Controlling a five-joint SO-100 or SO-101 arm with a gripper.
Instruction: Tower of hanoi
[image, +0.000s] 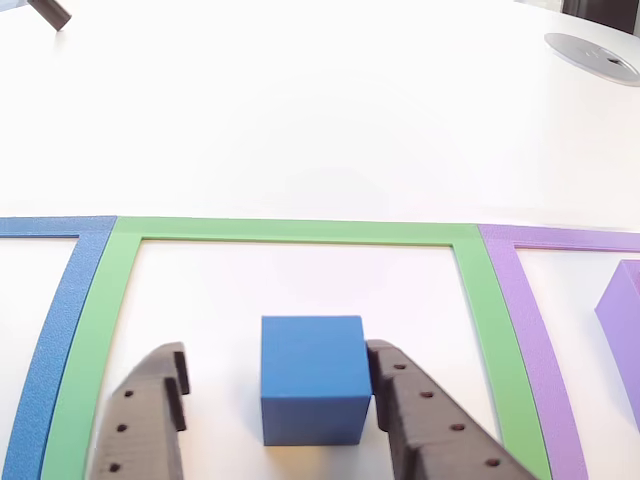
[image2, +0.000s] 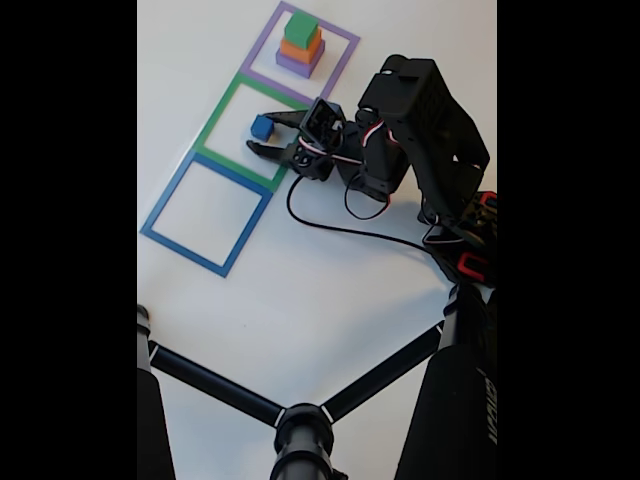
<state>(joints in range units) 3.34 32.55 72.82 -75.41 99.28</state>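
gripper around the blue cube in the green square

in the other view the blue cube (image: 313, 378) sits between the gripper (image: 278, 392) fingers, which stand apart: the right one touches it, the left one is clear. in the fixed view the cube lies left of the gripper (image2: 268, 134), inside the green frame (image2: 214, 125); the stack (image2: 300, 45) stands far, in the purple frame (image2: 262, 40).

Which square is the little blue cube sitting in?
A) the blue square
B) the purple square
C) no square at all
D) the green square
D: in the other view the blue cube sits on the table inside the green square, between the open jaws; the fixed view shows the cube in the middle, green frame too.
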